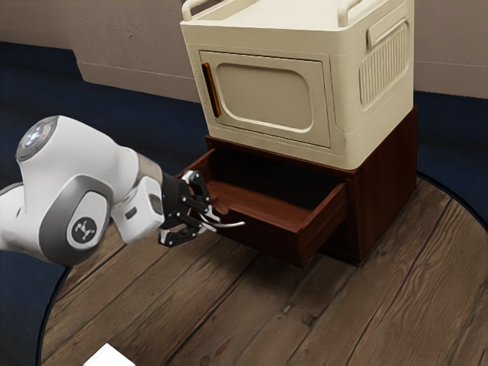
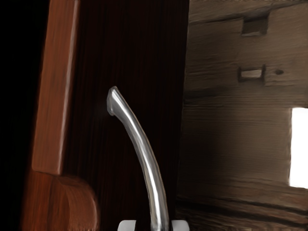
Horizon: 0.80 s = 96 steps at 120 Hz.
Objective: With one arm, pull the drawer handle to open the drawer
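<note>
"Curved silver handle point(image 2: 144, 149), closest in the wrist view. Claw point(image 1: 204, 218)?"

"Fingers apart, one either side of the handle's near end. Gap visible on one side, so not clamped. Handle's on the drawer point(image 1: 263, 238) front, which sticks out over the worktop point(image 1: 404, 259)."

"Other stuff, anything in the way?"

"White piece point(image 1: 109, 357), exterior view's lower edge, mostly cut off, can't tell what. Well apart from the drawer. Scooped notch point(image 2: 83, 204) in the drawer's front rim, near the handle. Blue floor point(image 1: 450, 137), pale wall point(image 1: 137, 61) behind."

"Containers?"

"Red-brown cabinet point(image 1: 381, 198), drawer open, brown bottom visible, back part in shadow. Cream unit point(image 1: 343, 91) sits on top: door point(image 1: 263, 95) shut, orange-brown pull point(image 1: 211, 90), ribbed panel point(image 1: 383, 69) on its side, rails up top."

"Labels, writing?"

"White emblem on a dark round badge point(image 1: 84, 229) on the arm point(image 1: 84, 156). Too small to read."
</note>
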### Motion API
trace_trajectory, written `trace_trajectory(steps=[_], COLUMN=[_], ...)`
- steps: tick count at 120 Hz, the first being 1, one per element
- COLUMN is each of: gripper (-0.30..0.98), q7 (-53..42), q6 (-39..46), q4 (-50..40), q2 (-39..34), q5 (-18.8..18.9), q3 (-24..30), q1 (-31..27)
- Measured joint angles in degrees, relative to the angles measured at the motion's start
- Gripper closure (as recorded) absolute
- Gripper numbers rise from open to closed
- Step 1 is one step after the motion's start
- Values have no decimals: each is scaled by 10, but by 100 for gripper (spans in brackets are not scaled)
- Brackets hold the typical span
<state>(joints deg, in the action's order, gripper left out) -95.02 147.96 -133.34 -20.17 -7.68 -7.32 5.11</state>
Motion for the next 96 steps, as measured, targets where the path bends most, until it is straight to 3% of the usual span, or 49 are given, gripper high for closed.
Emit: trace_trajectory(steps=[67,81,96], gripper=[67,48,26], q7=[0,-1,-5], q6=[-40,-122,-217], q4=[-28,-12,22], q2=[-95,-141,-147], q5=[24,72,95], q3=[-1,-1,-1], q1=[-13,-21,-22])
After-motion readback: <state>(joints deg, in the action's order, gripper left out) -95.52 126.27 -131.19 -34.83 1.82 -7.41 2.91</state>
